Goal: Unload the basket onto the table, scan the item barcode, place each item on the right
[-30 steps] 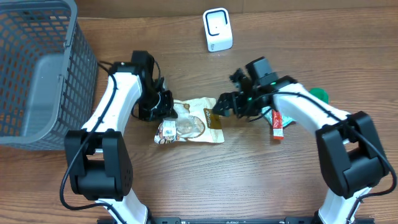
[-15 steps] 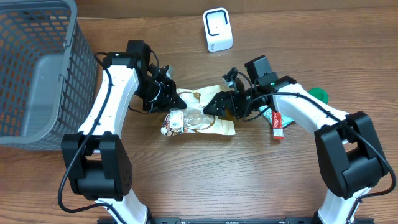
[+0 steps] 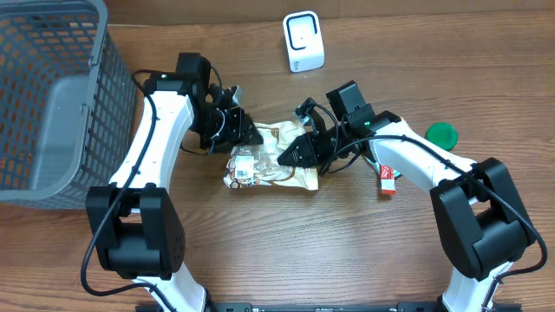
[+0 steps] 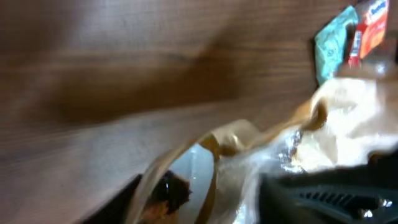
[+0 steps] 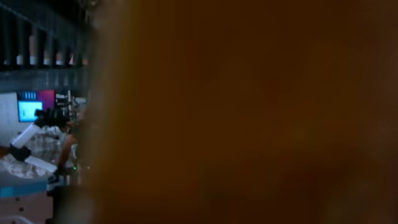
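The item is a tan and clear snack bag (image 3: 270, 166) held up crumpled above mid-table, with a white barcode label (image 3: 242, 169) at its left end. My left gripper (image 3: 246, 134) is at the bag's upper left corner, open. In the left wrist view its dark fingers (image 4: 329, 193) stand wide apart with the bag's film (image 4: 336, 118) loose between them. My right gripper (image 3: 290, 154) is shut on the bag's right end. The bag's brown surface (image 5: 249, 112) fills the right wrist view and hides the jaws. The white scanner (image 3: 303, 41) stands upright at the back, apart from the bag.
A grey mesh basket (image 3: 52, 95) occupies the far left. A red packet (image 3: 388, 178) and a teal packet (image 4: 333, 46) lie under the right arm. A green disc (image 3: 442, 133) sits further right.
The right gripper moved left onto the bag and shut on its right end. The left gripper opened and released the bag's left corner. The bag shifted a little towards the back.
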